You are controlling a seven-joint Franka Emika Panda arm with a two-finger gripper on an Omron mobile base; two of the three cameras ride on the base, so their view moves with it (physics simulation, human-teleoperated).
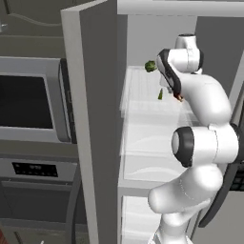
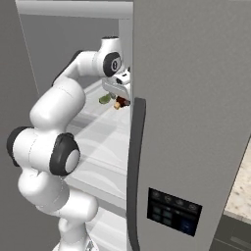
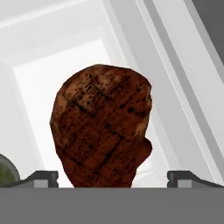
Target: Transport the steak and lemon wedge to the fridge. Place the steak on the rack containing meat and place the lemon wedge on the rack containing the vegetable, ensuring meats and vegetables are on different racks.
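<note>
The dark red-brown steak (image 3: 103, 127) stands between my gripper's (image 3: 112, 177) fingertips, with a clear gap on its right side, so the jaws stand open around it. My gripper (image 2: 117, 99) reaches inside the open fridge (image 2: 196, 122), low over an upper white rack (image 1: 143, 90). A bit of the steak (image 2: 119, 104) shows under the hand, close beside the small green lemon wedge (image 2: 104, 99). The lemon wedge (image 1: 160, 95) lies on that rack, and the bushy green vegetable (image 1: 151, 66) sits at its back. The meat is hidden.
The fridge's left door (image 1: 93, 143) stands open beside the arm, and the right door with its black dispenser panel (image 2: 174, 211) is close on the other side. A built-in oven (image 1: 28, 100) is to the left. More white shelves (image 1: 143, 157) lie below.
</note>
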